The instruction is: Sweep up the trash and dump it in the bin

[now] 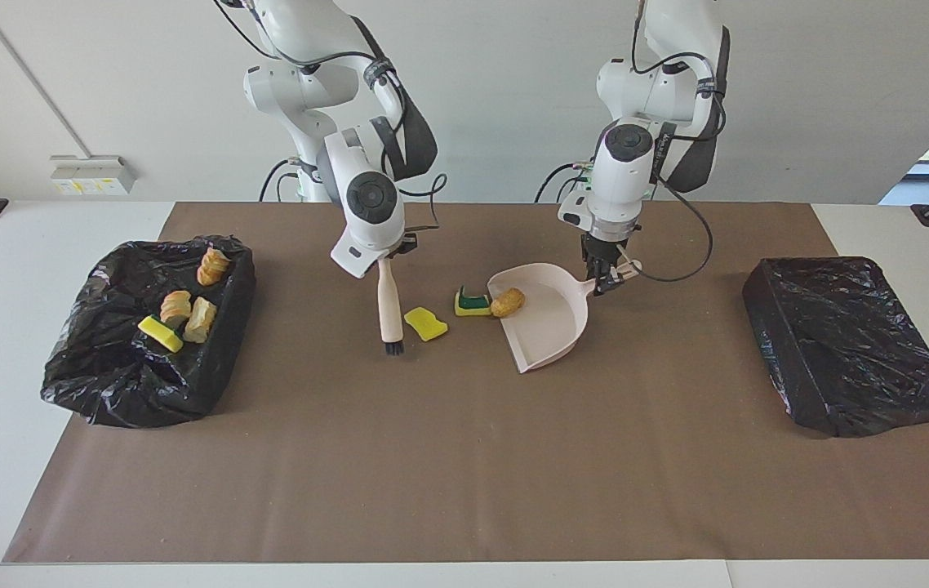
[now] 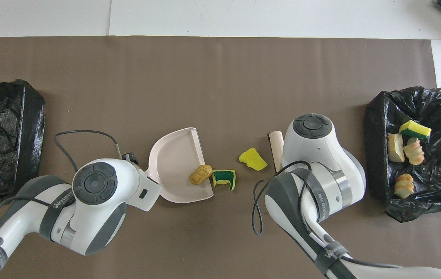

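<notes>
My right gripper is shut on the handle of the beige hand brush, which hangs bristles down at the mat. A yellow sponge piece lies just beside the bristles. It also shows in the overhead view. My left gripper is shut on the handle of the pale pink dustpan, which rests on the mat. A tan-brown lump sits inside the pan's lip. A green-and-yellow sponge touches the lip from outside. Both grippers are hidden under the wrists in the overhead view.
A black-lined bin at the right arm's end of the table holds several trash bits: a yellow sponge and pastry lumps. A second black-lined bin stands at the left arm's end. A brown mat covers the table.
</notes>
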`<state>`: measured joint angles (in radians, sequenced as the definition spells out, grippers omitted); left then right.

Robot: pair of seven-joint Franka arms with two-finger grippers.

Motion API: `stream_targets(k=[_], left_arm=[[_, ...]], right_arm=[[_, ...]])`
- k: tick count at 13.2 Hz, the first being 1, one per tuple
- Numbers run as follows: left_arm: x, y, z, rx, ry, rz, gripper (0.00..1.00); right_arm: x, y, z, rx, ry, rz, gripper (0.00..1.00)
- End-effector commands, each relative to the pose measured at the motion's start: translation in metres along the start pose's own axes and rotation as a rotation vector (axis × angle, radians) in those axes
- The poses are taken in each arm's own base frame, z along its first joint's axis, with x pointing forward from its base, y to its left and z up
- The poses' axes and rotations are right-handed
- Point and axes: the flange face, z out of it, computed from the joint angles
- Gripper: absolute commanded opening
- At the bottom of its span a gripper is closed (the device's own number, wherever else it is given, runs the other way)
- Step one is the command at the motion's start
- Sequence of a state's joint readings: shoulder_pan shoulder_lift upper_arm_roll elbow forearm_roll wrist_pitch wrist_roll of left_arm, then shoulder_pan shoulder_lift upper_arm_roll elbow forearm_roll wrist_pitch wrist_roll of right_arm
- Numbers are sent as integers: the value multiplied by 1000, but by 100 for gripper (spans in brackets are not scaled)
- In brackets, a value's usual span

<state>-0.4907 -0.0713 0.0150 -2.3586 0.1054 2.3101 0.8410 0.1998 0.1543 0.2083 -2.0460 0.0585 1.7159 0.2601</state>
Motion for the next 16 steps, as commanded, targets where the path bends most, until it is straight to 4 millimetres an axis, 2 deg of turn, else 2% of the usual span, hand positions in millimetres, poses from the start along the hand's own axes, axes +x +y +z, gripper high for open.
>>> stream_targets(k=[1,2,3,4,7,8,10,11,13,15,16], left_arm=[[5,3,3,17,4,7,0],[5,3,4,19,6,7,0],[6,2,3,25,11,7,0],[6,2,3,25,11,9,0],[6,2,5,22,9,8,0],[6,2,4,25,11,8,0],[6,2,5,23,10,8,0],[7,1,4,26,12,8,0],[7,0,3,33,19,6,0],[7,0,3,34,19,8,0],[8,0,3,35,21,8,0]], right_arm=[[0,-17,19,-26,9,-48,0],[1,-24,29,-28,10,-54,0],[-3,-38,37,-28,6,-77,0],[-7,-49,39,-28,8,-94,0],[-18,-96,46,119,29,-105,0],[-22,-118,50,158,37,-117,0],[-25,-141,46,246,70,-94,0],[-33,-161,39,272,68,-98,0],[-33,-170,23,267,49,-73,0],[-41,-161,7,247,38,-3,0],[-51,-154,-10,183,64,30,0]])
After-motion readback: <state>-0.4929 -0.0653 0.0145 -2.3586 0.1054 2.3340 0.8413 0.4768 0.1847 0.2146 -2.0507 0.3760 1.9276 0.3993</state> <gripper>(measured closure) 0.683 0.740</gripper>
